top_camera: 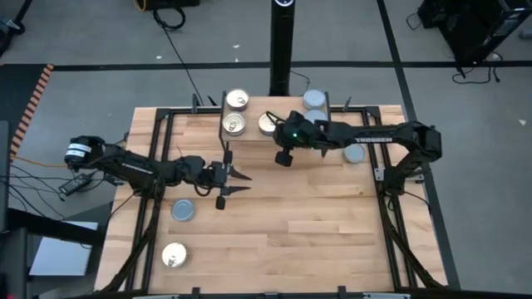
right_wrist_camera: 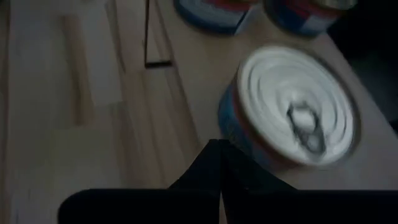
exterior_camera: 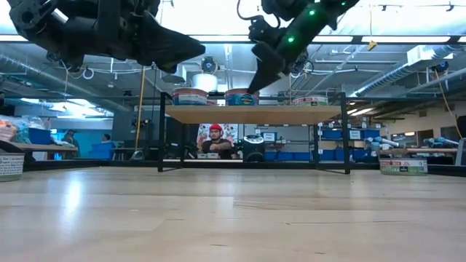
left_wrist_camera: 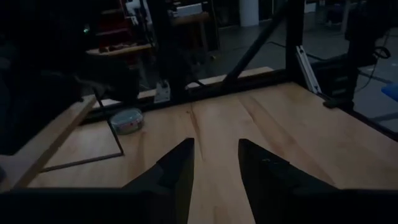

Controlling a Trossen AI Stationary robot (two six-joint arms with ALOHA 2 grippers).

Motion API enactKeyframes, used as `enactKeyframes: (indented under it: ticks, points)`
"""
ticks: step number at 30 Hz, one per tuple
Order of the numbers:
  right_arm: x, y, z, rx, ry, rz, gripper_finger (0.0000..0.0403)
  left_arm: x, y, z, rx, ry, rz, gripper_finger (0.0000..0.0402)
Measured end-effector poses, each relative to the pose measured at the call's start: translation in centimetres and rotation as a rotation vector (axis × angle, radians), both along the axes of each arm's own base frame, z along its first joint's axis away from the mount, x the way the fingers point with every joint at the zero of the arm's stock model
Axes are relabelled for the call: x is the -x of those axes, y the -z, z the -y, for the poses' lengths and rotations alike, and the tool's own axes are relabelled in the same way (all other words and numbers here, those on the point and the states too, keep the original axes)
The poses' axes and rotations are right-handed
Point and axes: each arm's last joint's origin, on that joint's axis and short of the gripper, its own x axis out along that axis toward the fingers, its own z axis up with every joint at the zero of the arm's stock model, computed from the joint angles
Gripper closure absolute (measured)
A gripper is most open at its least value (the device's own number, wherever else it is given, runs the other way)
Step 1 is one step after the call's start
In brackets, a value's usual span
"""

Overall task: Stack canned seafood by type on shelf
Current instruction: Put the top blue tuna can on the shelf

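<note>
The shelf (top_camera: 253, 115) stands at the table's far middle. On it lie gold-lidded tins (top_camera: 238, 100) (top_camera: 235, 124) (top_camera: 268, 124) and blue-grey tins (top_camera: 314, 98) (top_camera: 317, 116). On the table lie a blue-grey tin (top_camera: 355, 153) at the right, another (top_camera: 183, 210) at the near left, and a gold tin (top_camera: 174, 255) nearer the front. My right gripper (top_camera: 283, 157) is shut, slanting down, its tips (right_wrist_camera: 217, 152) right beside a gold-lidded tin (right_wrist_camera: 292, 112) on the shelf. My left gripper (top_camera: 238, 183) is open and level over bare table, left of centre. My right gripper's shut fingertips stand close against the side wall (right_wrist_camera: 229, 127) of the gold-lidded tin, which rests flat on the shelf board. I cannot tell whether they touch it.
The shelf's thin black wire legs (left_wrist_camera: 115, 134) stand on the table near the left gripper's line of sight. A black pole (top_camera: 281, 50) rises behind the table's far edge. Bare wood lies across the middle and near right (top_camera: 332, 224) of the table.
</note>
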Motion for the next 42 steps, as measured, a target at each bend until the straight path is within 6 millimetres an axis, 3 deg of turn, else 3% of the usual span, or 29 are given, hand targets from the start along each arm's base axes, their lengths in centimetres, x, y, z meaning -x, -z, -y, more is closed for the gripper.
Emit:
enactKeyframes:
  ticks: [7,16,28,33,42]
  points:
    - [0.2,0.1,2.2,-0.003,0.004,0.000,0.0395,-0.1,-0.1,0.0,0.001,0.001,0.016,0.0271]
    - [-0.5,2.2,4.9,-0.009,0.014,-0.012,0.0395,-0.1,-0.1,0.0,0.001,0.001,0.017,0.0271]
    - [-0.3,2.0,7.0,0.000,0.047,0.059,0.0395,-0.1,-0.2,0.0,0.000,0.000,0.024,0.0271]
    - [-0.2,1.7,7.2,-0.008,0.036,0.079,0.0395,-0.1,-0.2,0.0,0.001,0.000,0.027,0.0271]
    - [-1.3,1.4,5.8,-0.062,-0.100,0.160,0.0395,-0.1,-0.2,0.0,0.001,0.000,0.027,0.0271]
